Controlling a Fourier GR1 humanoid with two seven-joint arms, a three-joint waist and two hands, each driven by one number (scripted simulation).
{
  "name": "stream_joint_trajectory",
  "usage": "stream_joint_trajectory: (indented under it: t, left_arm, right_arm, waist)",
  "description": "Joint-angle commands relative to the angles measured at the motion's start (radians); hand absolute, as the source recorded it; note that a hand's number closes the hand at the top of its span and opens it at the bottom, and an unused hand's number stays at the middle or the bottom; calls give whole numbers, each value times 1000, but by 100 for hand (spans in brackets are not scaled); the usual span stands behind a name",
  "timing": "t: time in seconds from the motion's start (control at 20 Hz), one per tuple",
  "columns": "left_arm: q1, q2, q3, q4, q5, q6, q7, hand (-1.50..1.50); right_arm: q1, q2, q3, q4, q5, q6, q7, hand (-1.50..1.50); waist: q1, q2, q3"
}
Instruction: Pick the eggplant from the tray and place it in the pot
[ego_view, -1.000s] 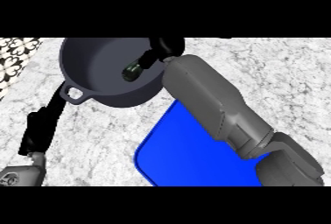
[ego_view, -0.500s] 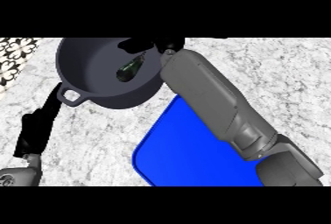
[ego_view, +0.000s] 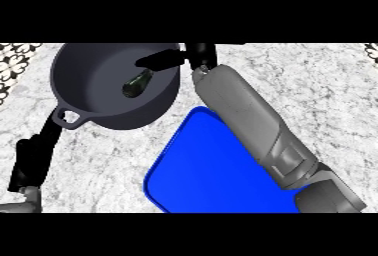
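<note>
On the marble counter (ego_view: 325, 90), the eggplant (ego_view: 136, 83) is seen within the rim of the pot (ego_view: 88, 100), off the tray (ego_view: 214, 175) beside the pot, apparently pinched by the right hand (ego_view: 159, 60), so only the release is judged to be left.

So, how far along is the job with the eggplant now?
Done: the eggplant is off the blue tray and inside the grey pot. In hand: the right hand hangs over the pot's rim, just above the eggplant; whether it holds it I cannot tell. Left: let go if needed, then draw the arm back.
</note>
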Motion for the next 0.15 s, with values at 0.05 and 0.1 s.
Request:
stream_joint_trajectory:
  t: [0.05,0.1]
  left_arm:
    - [36,-20,7,-21,-20,19,10,0]
    - [7,-28,20,20,-13,26,0,0]
  right_arm:
    - [110,-21,-46,-82,-9,53,-68,-150]
    - [206,-22,-3,-179,0,58,-58,-150]
  waist:
    - [-36,-9,0]
    - [-52,-13,0]
